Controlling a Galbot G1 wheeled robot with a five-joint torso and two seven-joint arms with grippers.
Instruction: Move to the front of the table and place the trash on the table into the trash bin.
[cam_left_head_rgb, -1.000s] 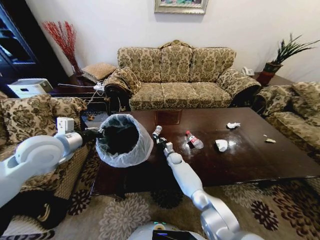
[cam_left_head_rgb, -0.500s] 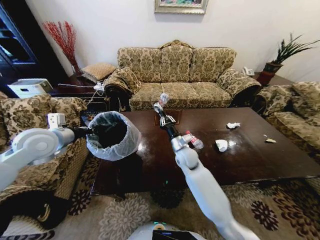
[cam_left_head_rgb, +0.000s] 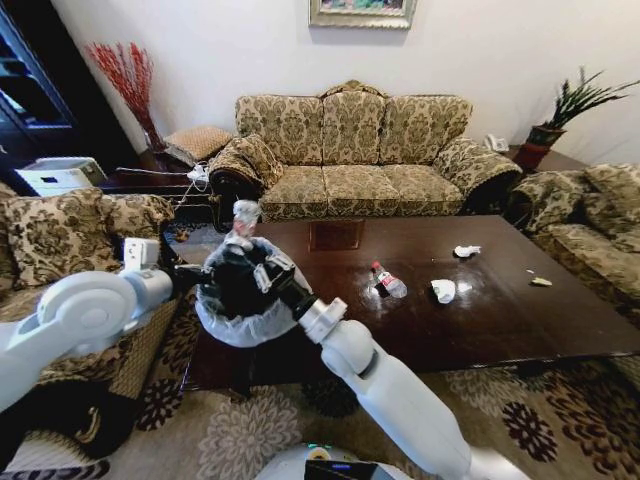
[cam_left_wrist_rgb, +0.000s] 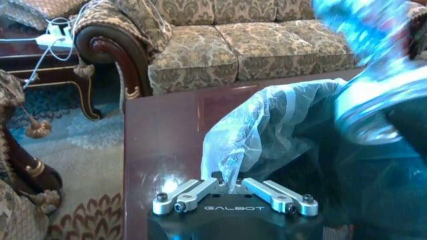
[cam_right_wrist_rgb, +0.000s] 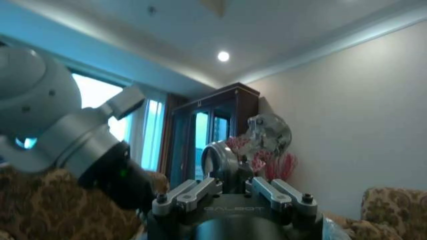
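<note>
White "GALBOT" marks left gripper.

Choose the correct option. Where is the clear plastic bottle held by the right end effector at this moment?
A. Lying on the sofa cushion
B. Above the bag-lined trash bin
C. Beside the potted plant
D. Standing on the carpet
B: the right end effector holds the clear bottle upright over the bag-lined trash bin, which the left end effector grips by its bag rim.
</note>
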